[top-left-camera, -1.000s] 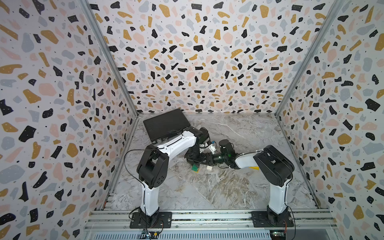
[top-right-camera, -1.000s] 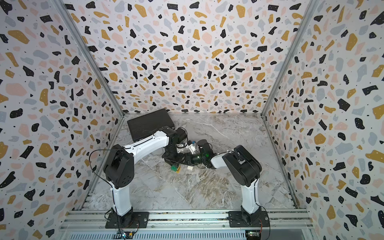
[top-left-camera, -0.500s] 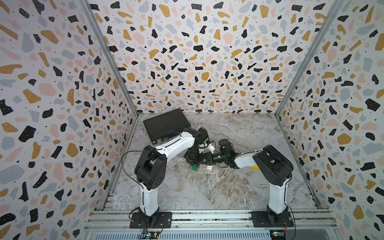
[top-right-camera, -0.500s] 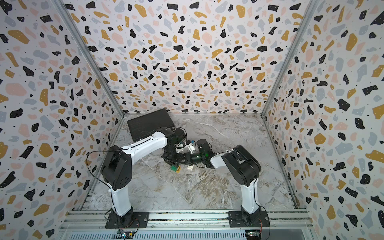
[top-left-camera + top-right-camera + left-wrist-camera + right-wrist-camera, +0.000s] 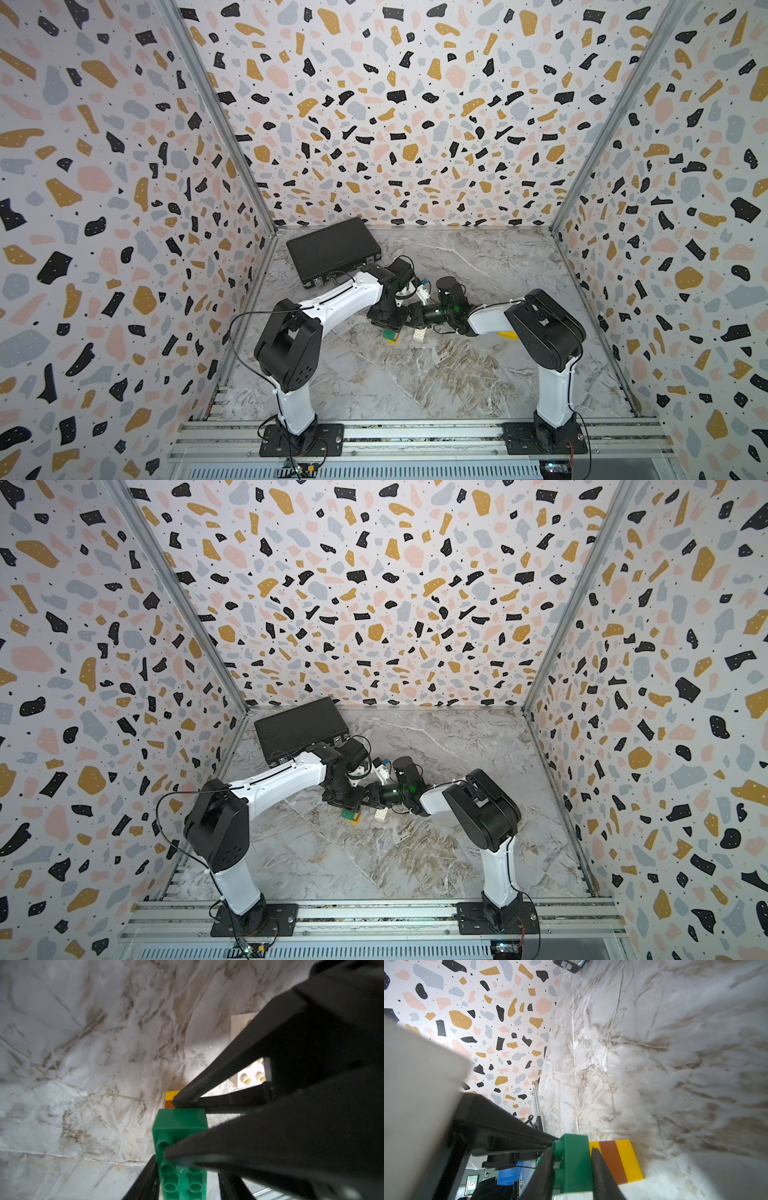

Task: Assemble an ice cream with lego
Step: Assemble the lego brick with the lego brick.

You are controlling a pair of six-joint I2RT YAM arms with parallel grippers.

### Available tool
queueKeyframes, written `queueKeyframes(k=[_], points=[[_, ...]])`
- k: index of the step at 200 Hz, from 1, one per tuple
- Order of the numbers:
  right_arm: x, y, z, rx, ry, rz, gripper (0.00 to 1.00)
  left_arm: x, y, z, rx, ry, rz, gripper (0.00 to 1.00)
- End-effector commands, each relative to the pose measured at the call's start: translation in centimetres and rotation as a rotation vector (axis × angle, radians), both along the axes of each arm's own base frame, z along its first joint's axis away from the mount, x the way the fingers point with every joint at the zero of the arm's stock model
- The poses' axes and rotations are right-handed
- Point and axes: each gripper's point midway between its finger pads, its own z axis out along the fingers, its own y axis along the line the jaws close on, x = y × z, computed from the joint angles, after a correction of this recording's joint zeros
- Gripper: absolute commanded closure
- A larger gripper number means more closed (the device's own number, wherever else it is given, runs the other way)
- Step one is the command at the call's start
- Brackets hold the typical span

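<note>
Two grippers are seen close together low in the middle of both top views, over the marbled floor (image 5: 415, 386). The green brick (image 5: 572, 1165) is clamped by the right gripper (image 5: 572, 1150). At the bottom centre of the right wrist view, one black finger (image 5: 544, 1169) is pressed against its studded face and the other against the opposite face.

A narrow stick (image 5: 615, 1159) of yellow, orange-brown and yellow squares is joined to the green brick and juts toward the floor (whether its far end rests there cannot be told).

The left gripper (image 5: 187, 1167) is seen unclenched. At the bottom of the left wrist view its fingers (image 5: 143, 1180) are placed on either side of the green brick, one right against it and the other with a clear gap.

In a top view this partly built ice cream (image 5: 390, 336) is found just below the two black gripper bodies, at about the centre of the frame. A white brick (image 5: 419, 334) is laid loose just to its right, studs showing, apart from it. Further right, a yellow piece (image 5: 508, 335) is partly covered by the right arm (image 5: 486, 320). A black briefcase (image 5: 332, 249) is set closed at the back left corner of the floor, well apart from the bricks.
</note>
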Motion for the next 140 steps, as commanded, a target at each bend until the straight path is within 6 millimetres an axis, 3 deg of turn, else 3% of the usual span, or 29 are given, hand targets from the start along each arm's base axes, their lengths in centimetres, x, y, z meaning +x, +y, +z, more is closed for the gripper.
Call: queueKeyframes(k=[1, 25, 65, 140], points=[[-0.8, -0.2, -2.9, -0.081, 0.046, -0.005, 0.80, 1.3, -1.0, 1.7, -0.074, -0.103, 0.026, 0.52], [-0.7, -0.3, -2.9, -0.079, 0.038, -0.010, 0.80, 1.0, -0.4, 2.8, -0.094, -0.144, 0.049, 0.48], [-1.0, -1.0, -3.2, -0.044, 0.028, -0.058, 0.81, 0.5, 0.7, 3.5, -0.130, -0.191, 0.144, 0.50], [-1.6, -1.8, -4.8, -0.051, 0.006, -0.080, 0.83, -0.5, 2.0, 0.2, -0.107, -0.164, 0.256, 0.60]])
